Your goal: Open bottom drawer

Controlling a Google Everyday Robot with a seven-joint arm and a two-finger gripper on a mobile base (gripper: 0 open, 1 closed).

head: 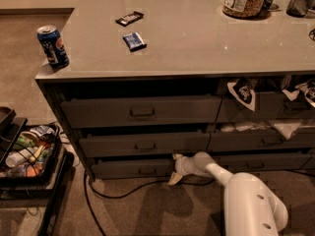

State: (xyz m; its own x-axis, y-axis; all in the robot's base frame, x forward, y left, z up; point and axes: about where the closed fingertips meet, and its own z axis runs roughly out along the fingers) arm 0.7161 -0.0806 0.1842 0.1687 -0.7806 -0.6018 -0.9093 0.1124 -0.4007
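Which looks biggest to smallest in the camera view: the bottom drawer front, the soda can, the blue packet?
1. bottom drawer front
2. soda can
3. blue packet, though it lies farther back, so its real size is unsure.
The gripper is at the drawer's right end, near the floor.

Overall: dim, warm indoor light.
Glare: soft sheen and small bright specks on the counter [206, 43] top, lit from above.
Shadows: deep under the overhang.
Tool: the tool [175, 175] shows pale, low at the shaded bottom drawer [130, 168] front's right end; dark shadows on the floor [147, 210] beneath.
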